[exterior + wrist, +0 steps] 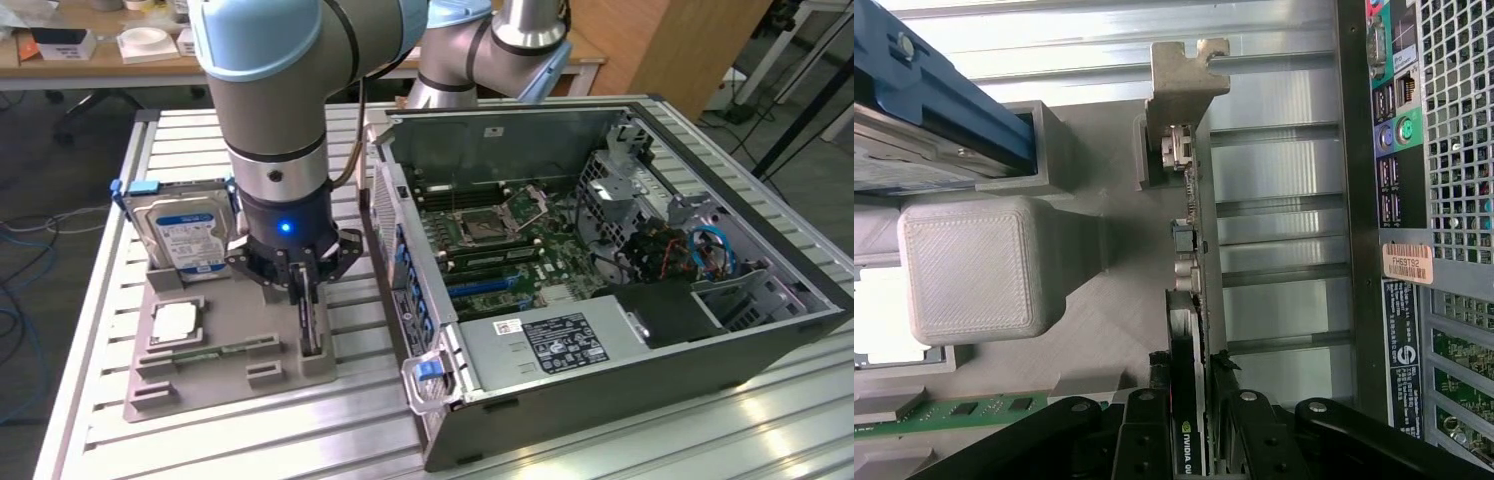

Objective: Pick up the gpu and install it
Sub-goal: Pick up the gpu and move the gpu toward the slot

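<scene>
Gpu stands on its long edge in a slot of the grey holder tray, at the side of the tray nearest the computer case. In the wrist view its thin dark edge runs straight away from the camera, ending in the silver end bracket. The pincer reaches straight down over the card, and its black fingers press against both faces, so it is closed narrowly on the gpu, which sits in its slot.

On the same tray, a narrow green memory stick stands on its long edge in slotted holders just beside the card. A silver processor chip sits farther toward the exterior view's left. Behind these, a hard drive with a blue-white label stands upright in blue rails.

The tray rests on a slatted aluminium surface. On the exterior view's right the case lies on its side with its panel off, showing the green motherboard and a grey power supply. The arm rises vertically from the pincer.
</scene>
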